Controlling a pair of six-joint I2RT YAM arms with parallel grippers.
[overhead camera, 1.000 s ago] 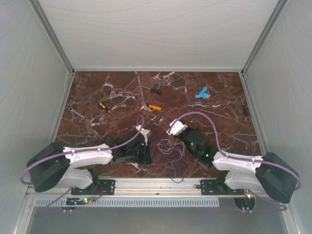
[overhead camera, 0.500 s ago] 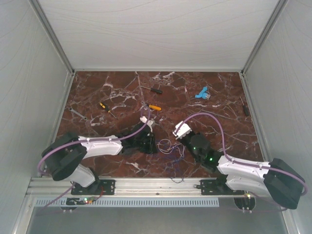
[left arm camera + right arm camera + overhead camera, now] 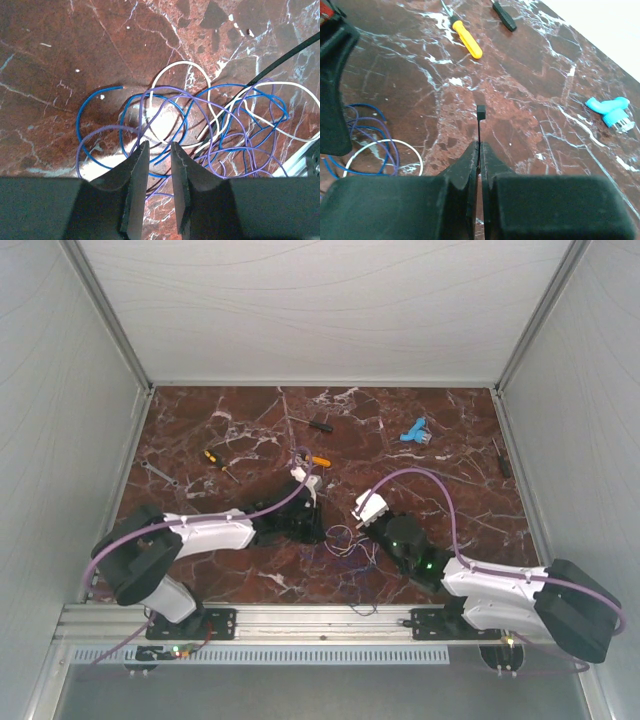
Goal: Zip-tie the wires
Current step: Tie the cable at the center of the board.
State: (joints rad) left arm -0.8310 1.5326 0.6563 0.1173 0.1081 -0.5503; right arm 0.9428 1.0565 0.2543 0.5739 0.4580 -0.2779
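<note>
Wires (image 3: 200, 120) lie looped on the tabletop (image 3: 450, 440) between the arms, where the left fingers (image 3: 136, 190), narrowly apart, have swung in over them for gathering while the right fingers (image 3: 465, 170) pinch a zip tie (image 3: 481, 114).

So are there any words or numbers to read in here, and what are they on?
No words, numbers or brands can be read anywhere.
The wires, zip tie, yellow-handled screwdriver and blue plastic piece carry no print.
The green dot on the right arm is just a light.
</note>
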